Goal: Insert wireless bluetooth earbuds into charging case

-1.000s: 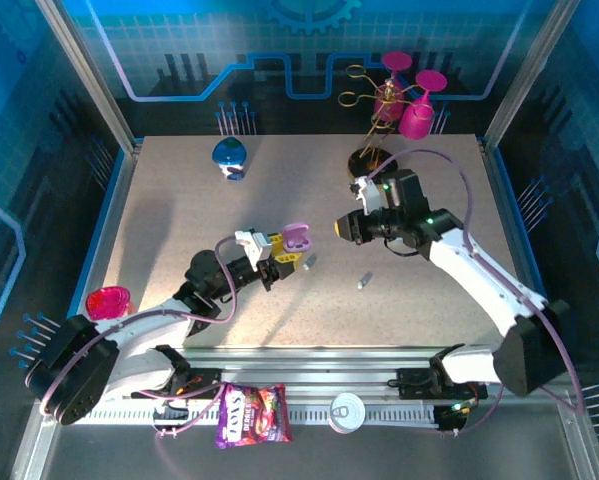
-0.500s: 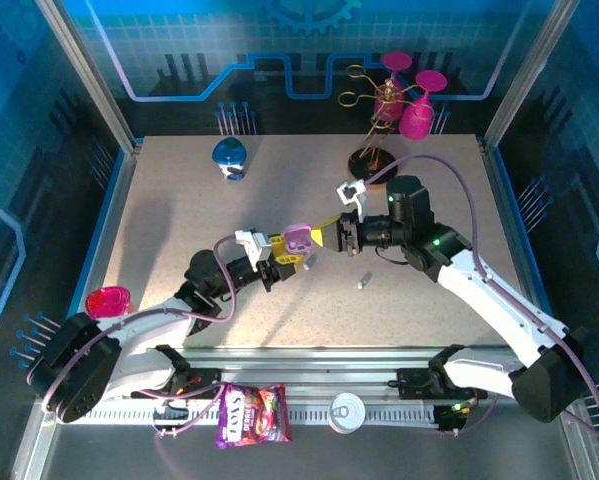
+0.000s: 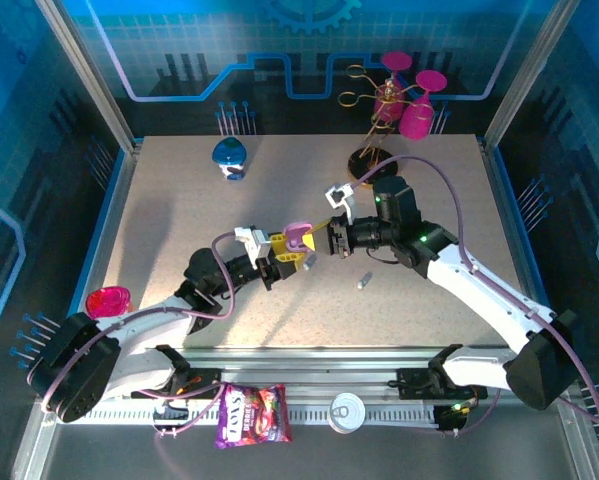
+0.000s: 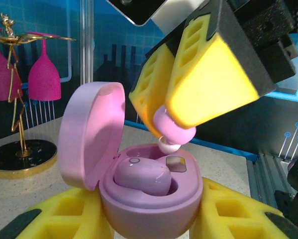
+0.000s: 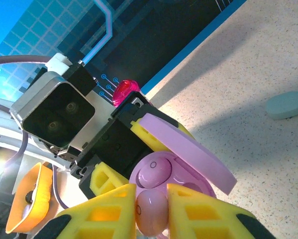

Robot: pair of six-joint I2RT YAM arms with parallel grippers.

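Top external: left claw and right claw meet over the tabletop.
I see the left claw clenched on the open lilac charging case, the right claw just beside its lid, and a small grey object lying on the tabletop nearby. Left wrist: the case sits between my yellow fingers, lid up, with a seated earbud in one socket, while the right claw pinches a second lilac earbud just above the empty socket. Right wrist: that earbud is grasped between the right fingers, directly over the case.
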